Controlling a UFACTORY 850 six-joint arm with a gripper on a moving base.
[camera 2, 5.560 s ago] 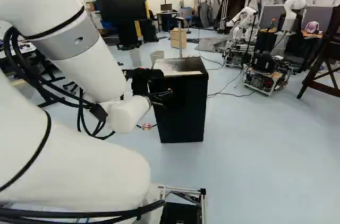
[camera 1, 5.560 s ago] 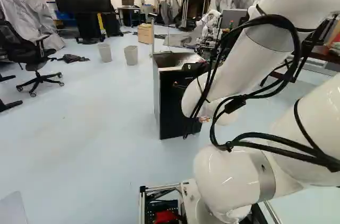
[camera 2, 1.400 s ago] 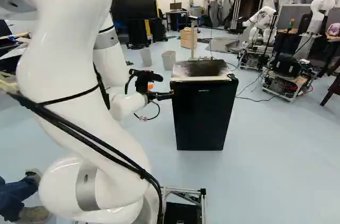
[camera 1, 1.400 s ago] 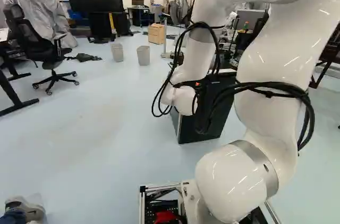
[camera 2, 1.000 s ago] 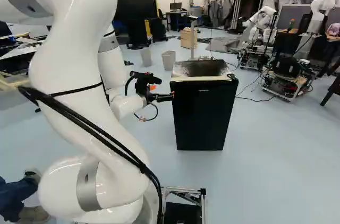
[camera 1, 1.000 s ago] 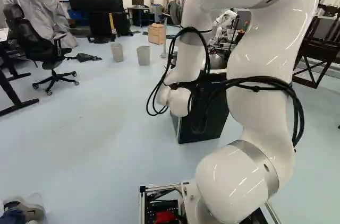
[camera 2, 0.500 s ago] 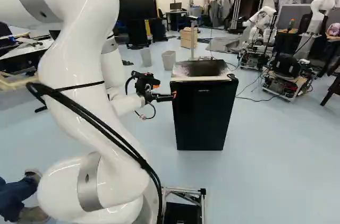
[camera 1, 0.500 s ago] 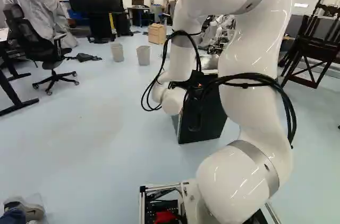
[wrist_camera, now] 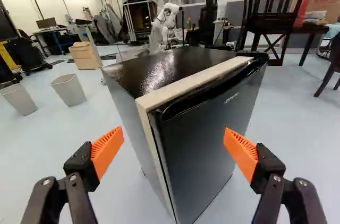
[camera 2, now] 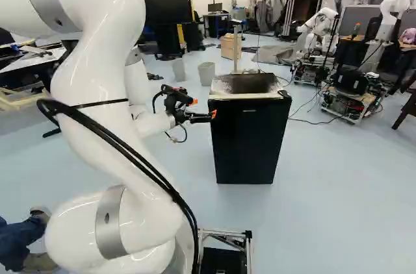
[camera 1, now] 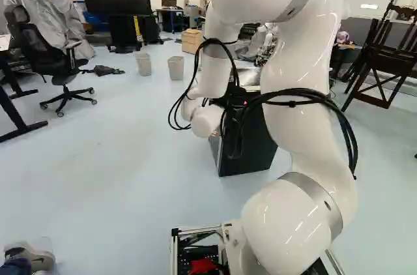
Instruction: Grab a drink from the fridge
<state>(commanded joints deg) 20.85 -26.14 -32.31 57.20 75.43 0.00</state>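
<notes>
1. While the hand [wrist_camera: 174, 140] hangs by the near upright edge of the fridge [camera 2: 250, 141], its two fingers stand wide apart with nothing gripped; one orange pad [wrist_camera: 107, 149] shows against the floor past the side wall, the other [wrist_camera: 241, 152] against the door [wrist_camera: 212, 134].
2. From where I stand the door looks shut, a pale strip [wrist_camera: 186, 85] framing it and a dark lip [wrist_camera: 212, 94] along its top. No drink is in sight; I take it to be inside, so the job seems barely begun, with opening the door as the step in hand.
3. What worries me is the angle: the hand faces the corner, so pushing straight on could drive a finger into the door or side wall and shove the fridge. If a finger catches only the edge of the lip, it may slip off when the arm [camera 2: 97, 79] pulls. Should the arm pull off line with the hinge, the whole fridge might twist.
4. Against the earliest pictures, the base has moved, shifting the whole room. Since the next pair, the base has stayed put and so has the fridge; only the arm has changed, its upper part now further left in the left base view.
5. Beyond the fridge stand two bins [wrist_camera: 69, 90], a wooden cabinet [wrist_camera: 84, 57] and another robot [wrist_camera: 169, 19].
</notes>
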